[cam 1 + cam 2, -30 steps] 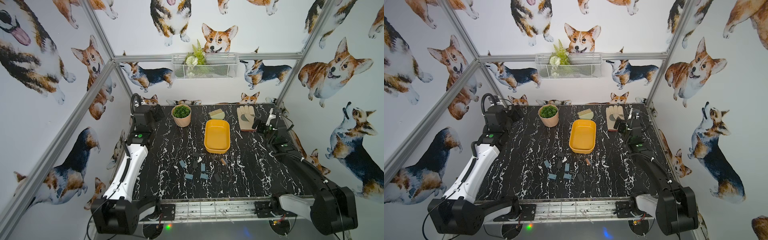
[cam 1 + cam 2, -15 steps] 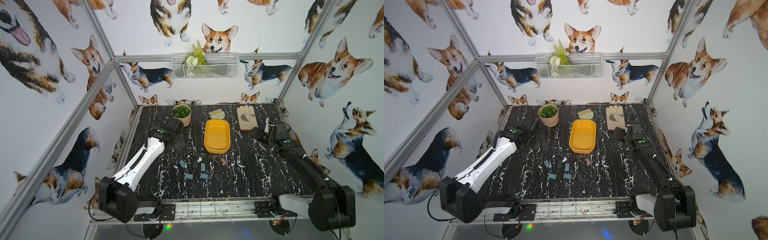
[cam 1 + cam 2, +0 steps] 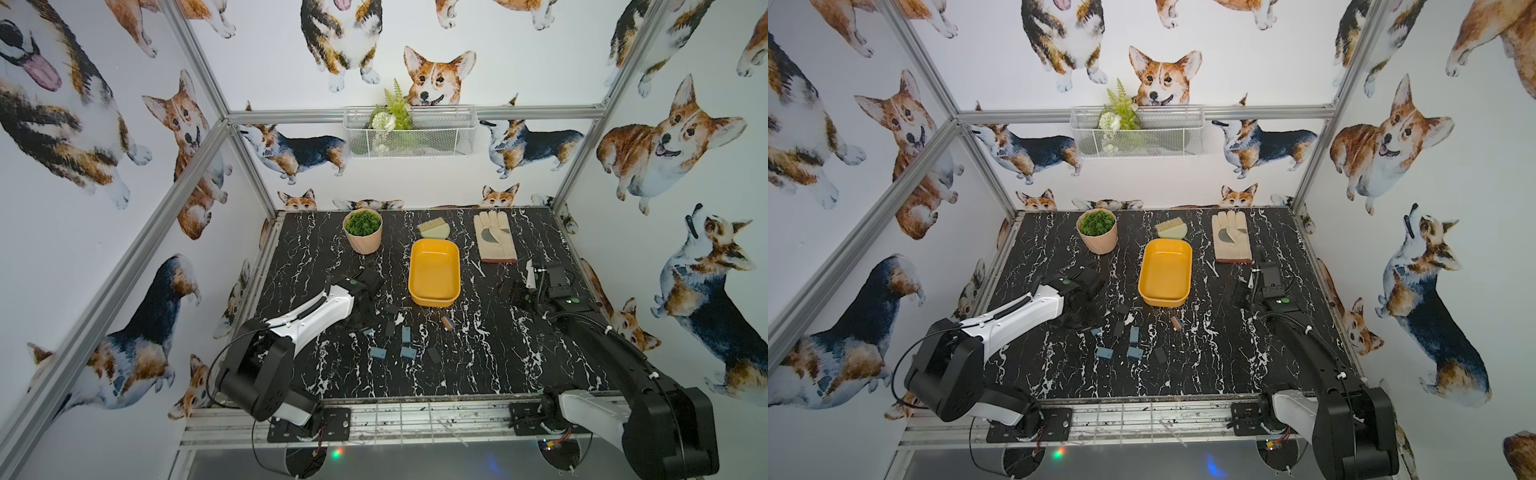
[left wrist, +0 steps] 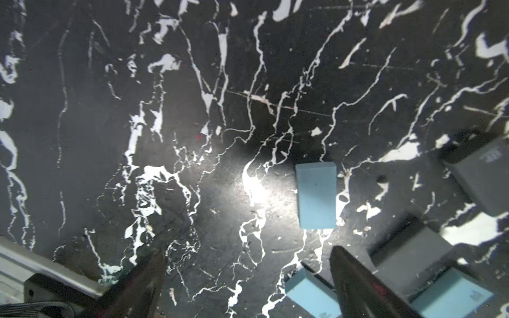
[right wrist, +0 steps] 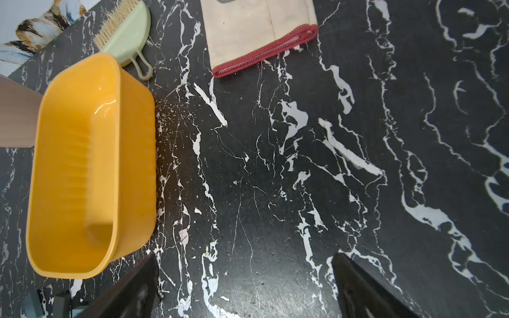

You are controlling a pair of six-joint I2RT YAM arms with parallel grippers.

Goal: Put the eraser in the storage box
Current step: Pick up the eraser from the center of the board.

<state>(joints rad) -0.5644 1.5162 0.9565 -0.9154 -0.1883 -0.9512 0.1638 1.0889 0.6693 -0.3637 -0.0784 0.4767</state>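
erasers [image 3: 406, 334], small matte blocks in pale blue and grey, lie scattered on the glossy white-veined black counter [image 3: 478, 365], near the empty, round-cornered mustard plastic storage box [image 3: 434, 272] but outside it. left fingers [image 4: 355, 283] hang spread and empty just beside one blue eraser [image 4: 316, 195], likely lining up a pinch; right fingers [image 5: 358, 289] are spread, empty, beside the box.

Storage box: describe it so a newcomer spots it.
On the black marble table, look at the far half, between the pink plant pot and the work glove. The storage box is the shallow, empty tub there, the only yellow thing.
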